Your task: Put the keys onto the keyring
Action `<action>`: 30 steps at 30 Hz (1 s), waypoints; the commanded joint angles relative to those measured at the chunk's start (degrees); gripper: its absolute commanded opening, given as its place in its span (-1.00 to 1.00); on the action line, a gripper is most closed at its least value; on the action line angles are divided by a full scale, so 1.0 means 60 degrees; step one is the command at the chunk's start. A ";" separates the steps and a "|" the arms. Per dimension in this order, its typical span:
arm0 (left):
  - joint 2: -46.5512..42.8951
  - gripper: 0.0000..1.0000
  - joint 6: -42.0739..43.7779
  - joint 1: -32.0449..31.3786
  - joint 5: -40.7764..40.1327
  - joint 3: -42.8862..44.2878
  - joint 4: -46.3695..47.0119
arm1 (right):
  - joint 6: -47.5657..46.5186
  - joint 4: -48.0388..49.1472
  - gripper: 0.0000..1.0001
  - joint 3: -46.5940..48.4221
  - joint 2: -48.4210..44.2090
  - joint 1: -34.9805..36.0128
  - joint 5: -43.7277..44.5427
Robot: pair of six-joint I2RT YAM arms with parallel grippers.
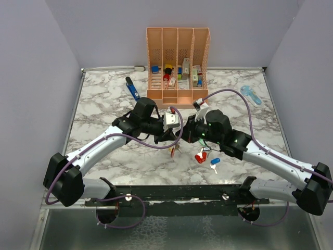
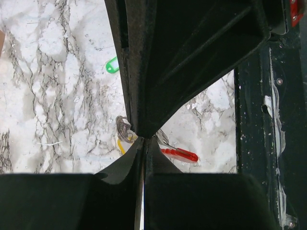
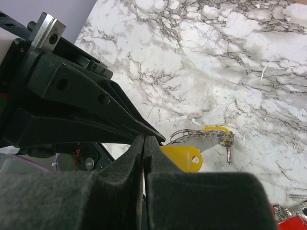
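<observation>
My two grippers meet tip to tip above the middle of the table, left gripper (image 1: 171, 136) and right gripper (image 1: 183, 136). In the left wrist view my left gripper (image 2: 143, 140) is shut, with the silvery keyring (image 2: 123, 128) at its tips and a red strap (image 2: 181, 154) hanging beside. In the right wrist view my right gripper (image 3: 145, 139) is shut against a yellow key (image 3: 181, 157); the keyring's coils (image 3: 192, 135) run right to a small metal key (image 3: 229, 152). Loose keys lie below: red (image 1: 199, 158), white (image 1: 215, 162), green (image 1: 205, 149).
An orange slotted rack (image 1: 178, 39) holding small items stands at the back. A dark-blue pen-shaped tool (image 1: 132, 88) lies left of it, and a pale-blue gadget (image 1: 251, 95) lies at the back right. A green tag (image 2: 112, 65) rests on the marble.
</observation>
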 commanded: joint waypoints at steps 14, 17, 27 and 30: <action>0.0008 -1.00 -0.0317 -0.0079 -0.0336 0.0356 0.0188 | -0.0045 -0.0271 -0.98 0.0324 -0.0155 0.0350 0.0518; 0.0012 -1.00 -0.0342 -0.0088 -0.0331 0.0376 0.0200 | -0.0081 -0.0237 -0.98 0.0326 -0.0097 0.0446 0.0599; -0.0084 -1.00 -0.0425 -0.0090 -0.0222 0.0400 0.0100 | -0.0055 -0.0328 -0.98 0.0210 -0.0204 0.0481 0.1101; -0.0065 -1.00 -0.0451 -0.0090 -0.0187 0.0434 0.0101 | -0.0038 -0.0435 -0.98 0.0228 -0.0209 0.0490 0.1250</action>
